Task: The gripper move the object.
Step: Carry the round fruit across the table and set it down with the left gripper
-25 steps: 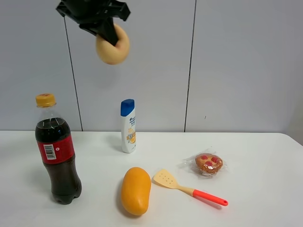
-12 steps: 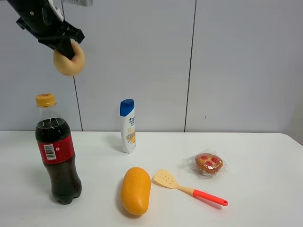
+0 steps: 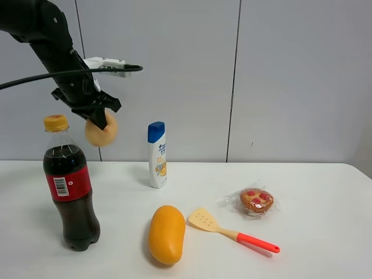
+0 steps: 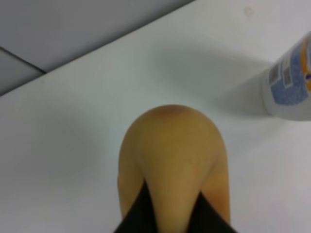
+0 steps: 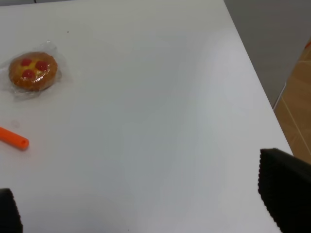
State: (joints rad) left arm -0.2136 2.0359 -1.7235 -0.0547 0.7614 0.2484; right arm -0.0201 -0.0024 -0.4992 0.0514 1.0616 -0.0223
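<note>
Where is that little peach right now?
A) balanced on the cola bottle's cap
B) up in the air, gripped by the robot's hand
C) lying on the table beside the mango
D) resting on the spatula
B: the left hand is closed on the peach, which hangs well above the table. In the high view it sits between the cola bottle and the shampoo bottle.

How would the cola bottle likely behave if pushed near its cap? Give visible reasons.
The cola bottle stands tall on a narrow base, so a high push would probably tip it. It looks nearly full, so likely heavy. Its round body might roll once down.
</note>
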